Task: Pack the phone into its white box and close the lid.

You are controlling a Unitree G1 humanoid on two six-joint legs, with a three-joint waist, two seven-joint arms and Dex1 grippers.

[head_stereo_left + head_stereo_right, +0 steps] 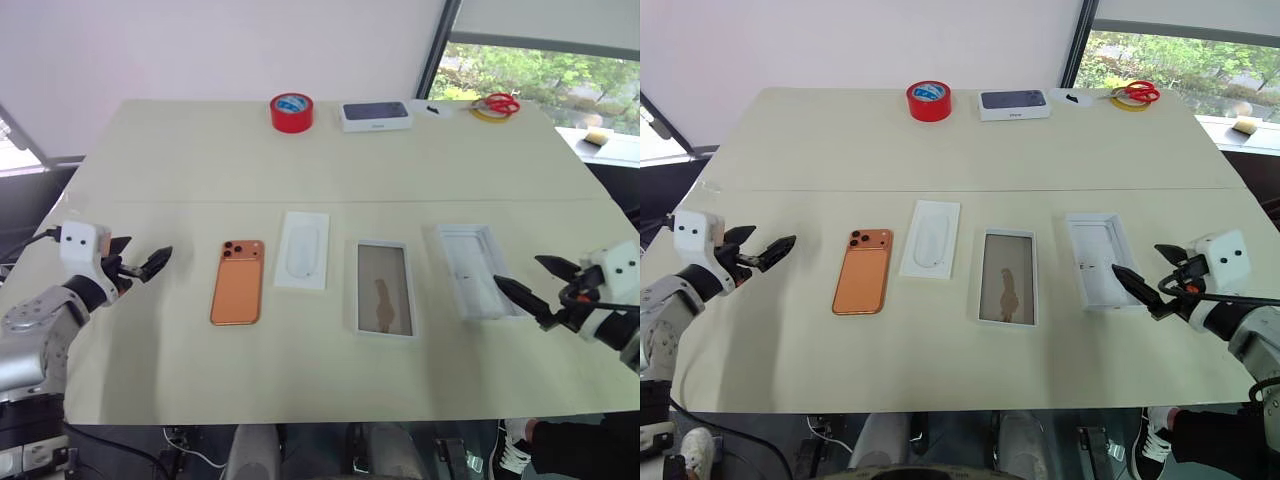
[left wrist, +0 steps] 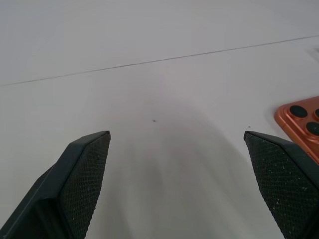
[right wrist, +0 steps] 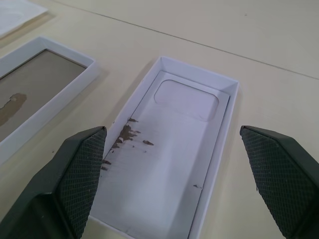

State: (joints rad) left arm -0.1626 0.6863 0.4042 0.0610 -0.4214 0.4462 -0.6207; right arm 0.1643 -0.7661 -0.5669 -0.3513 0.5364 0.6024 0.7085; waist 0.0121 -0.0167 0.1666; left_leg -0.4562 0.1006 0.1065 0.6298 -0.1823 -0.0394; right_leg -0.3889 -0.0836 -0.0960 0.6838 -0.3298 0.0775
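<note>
Both arms are silver-grey w/ white boxy wrist blocks, black cables, and black diamond-textured fingers [image 2: 84,179].

Phone [image 1: 238,282] orange, dark lenses. White box [image 1: 385,289]: white rim, tan floor with a brown smear. Lid [image 3: 169,149] all white inside, brown flecks. White card [image 1: 302,250] with faint oval outline. Table [image 1: 200,160] cream. At 12 o'clock: red tape roll [image 1: 292,112], blue-white core; red scissors [image 1: 498,103] at 1 o'clock. Gripper fingers [image 2: 82,179] black, cross-hatched.
</note>
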